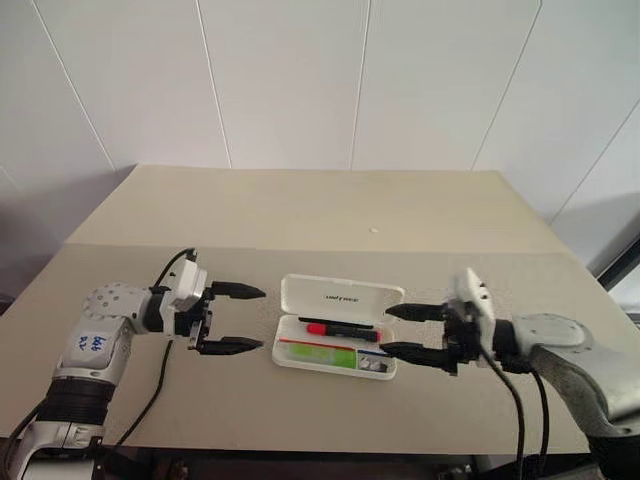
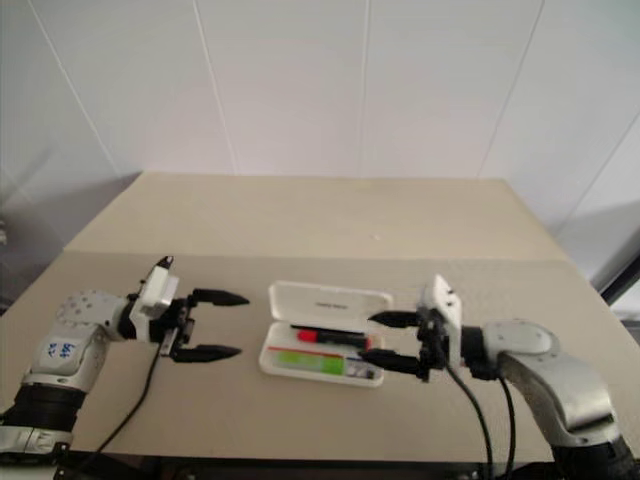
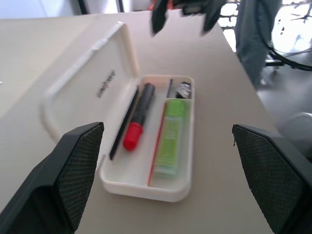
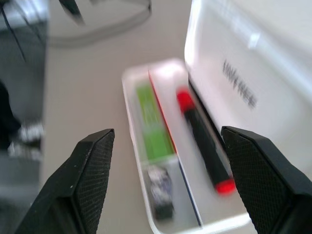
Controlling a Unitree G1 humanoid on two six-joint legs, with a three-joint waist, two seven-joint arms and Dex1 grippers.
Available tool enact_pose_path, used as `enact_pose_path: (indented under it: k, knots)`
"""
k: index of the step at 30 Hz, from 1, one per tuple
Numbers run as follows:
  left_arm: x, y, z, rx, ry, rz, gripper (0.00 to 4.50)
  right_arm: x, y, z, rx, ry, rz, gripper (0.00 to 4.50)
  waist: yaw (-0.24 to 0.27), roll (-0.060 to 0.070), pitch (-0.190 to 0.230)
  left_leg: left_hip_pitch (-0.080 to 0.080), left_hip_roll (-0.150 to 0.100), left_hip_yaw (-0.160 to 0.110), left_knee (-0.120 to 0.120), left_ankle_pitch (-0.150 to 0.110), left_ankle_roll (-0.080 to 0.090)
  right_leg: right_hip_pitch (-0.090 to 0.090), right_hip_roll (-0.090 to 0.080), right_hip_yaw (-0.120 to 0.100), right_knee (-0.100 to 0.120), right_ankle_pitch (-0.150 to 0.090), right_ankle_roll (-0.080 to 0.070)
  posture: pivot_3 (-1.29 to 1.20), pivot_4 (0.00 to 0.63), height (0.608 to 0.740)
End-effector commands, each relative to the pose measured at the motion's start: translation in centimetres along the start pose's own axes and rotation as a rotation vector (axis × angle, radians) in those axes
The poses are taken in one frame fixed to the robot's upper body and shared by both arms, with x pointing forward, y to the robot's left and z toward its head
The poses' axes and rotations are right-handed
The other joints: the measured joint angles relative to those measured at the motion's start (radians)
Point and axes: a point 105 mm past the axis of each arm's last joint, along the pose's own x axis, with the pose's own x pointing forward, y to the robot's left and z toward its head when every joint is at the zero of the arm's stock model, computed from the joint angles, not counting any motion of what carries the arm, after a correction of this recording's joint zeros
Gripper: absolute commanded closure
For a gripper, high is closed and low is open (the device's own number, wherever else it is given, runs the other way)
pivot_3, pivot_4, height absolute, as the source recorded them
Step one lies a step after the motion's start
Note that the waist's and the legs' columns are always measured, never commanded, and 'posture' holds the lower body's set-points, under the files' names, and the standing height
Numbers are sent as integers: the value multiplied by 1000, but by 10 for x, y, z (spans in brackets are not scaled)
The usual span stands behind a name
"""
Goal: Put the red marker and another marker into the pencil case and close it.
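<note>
Red marker (image 1: pixel 340 328) and another marker (image 1: pixel 320 353) inside pencil case (image 1: pixel 340 294) (lid up).

Surface (image 1: pixel 300 210): pale beige, matte top, with a seam running across it side to side just beyond the case. One item rests directly on it, near the front edge at centre: the pencil case (image 1: pixel 338 297), white, hinged lid laid open and back. A tiny white speck (image 1: pixel 374 231) lies further back on the surface.
</note>
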Motion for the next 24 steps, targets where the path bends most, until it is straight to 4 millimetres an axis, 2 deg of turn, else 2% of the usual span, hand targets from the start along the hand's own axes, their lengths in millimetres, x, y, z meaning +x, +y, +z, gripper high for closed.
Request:
enact_pose_path:
  k: [1, 6, 9, 20, 21, 24]
  knots:
    - [-6, 16, 12, 45, -14, 76, 0, -15, 11, 18, -36, -69, 34, 37, 0, 0, 0, 0, 0, 0, 0, 0, 0, 0, 0, 0, 0, 0, 0, 0, 150, 740]
    - [-6, 34, 15, 51, -4, 119, 0, -36, 0, 18, -80, -73, -22, 37, -2, 0, 0, 1, 0, 0, 1, 0, 0, 1, 0, 0, 0, 0, 0, 0, 150, 740]
    - [-1, 45, 20, 41, -22, 141, 574, -41, -5, 18, -102, -71, -35, 0, -2, 0, 0, 1, 0, 1, 1, 0, 0, 1, 1, 0, 1, 0, 1, 0, 150, 740]
    - [0, 75, 27, 33, 3, 190, 4242, -45, -12, 17, -136, -87, -57, 0, -2, 0, 0, 1, 0, 1, 1, 0, 0, 0, 0, 0, 1, 0, 1, 0, 150, 740]
    - [1, 77, 27, 33, 7, 197, 4475, -45, -13, 16, -137, -87, -60, 0, -1, 0, 0, 1, 0, 0, 1, 0, 0, 0, 1, 0, 1, 0, 1, 0, 150, 740]
    - [3, 84, 24, 26, 18, 211, 4475, -44, -14, 15, -138, -86, -63, 0, -1, 0, 0, 1, 0, 0, 1, 0, 0, 0, 1, 0, 1, 0, 1, 0, 150, 740]
